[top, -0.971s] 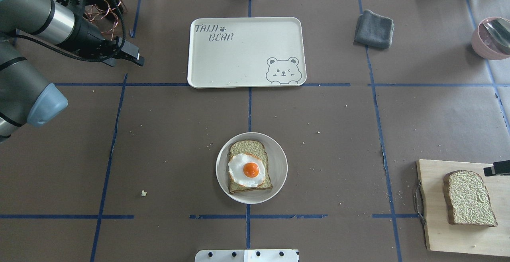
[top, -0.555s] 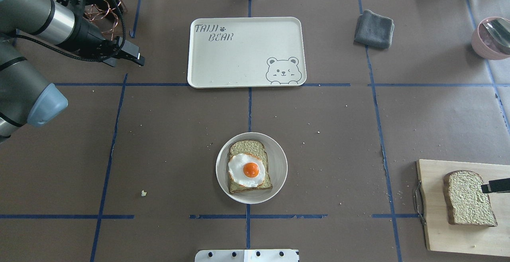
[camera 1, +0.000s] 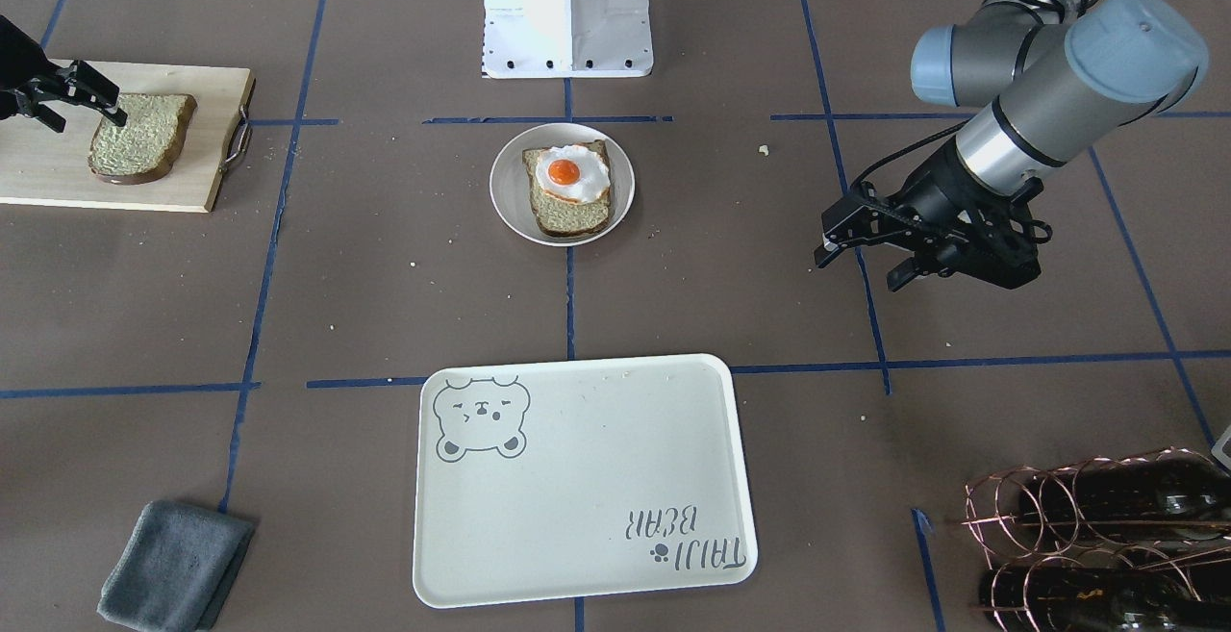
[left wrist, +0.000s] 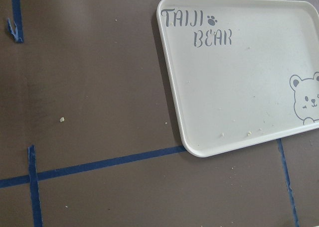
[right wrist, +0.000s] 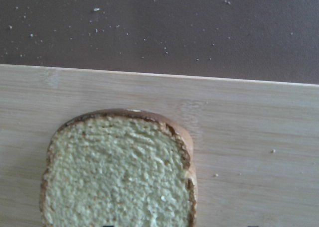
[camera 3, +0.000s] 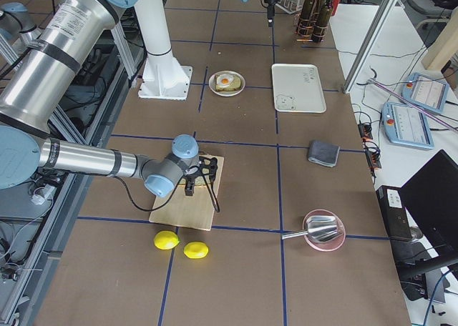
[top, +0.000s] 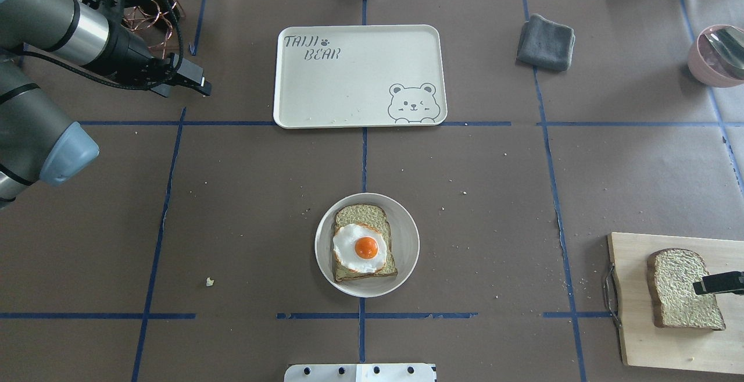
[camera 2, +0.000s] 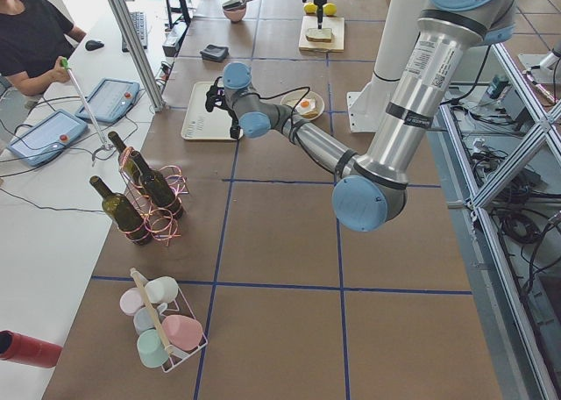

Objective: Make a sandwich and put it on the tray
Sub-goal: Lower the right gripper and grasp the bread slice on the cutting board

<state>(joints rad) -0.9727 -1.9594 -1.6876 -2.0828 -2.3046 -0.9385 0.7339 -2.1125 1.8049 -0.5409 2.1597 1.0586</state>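
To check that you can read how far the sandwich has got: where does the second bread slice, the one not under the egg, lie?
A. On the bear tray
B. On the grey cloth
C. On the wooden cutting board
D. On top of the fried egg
C: the loose bread slice lies flat on the wooden cutting board, and the fried egg on the white plate is uncovered.

Fried egg (top: 360, 247) is lying atop one bread slice (top: 360, 214) on the plate (top: 408, 236); second slice (top: 677, 292) on the board (top: 657, 347); tray (top: 349, 79) sitting apart.
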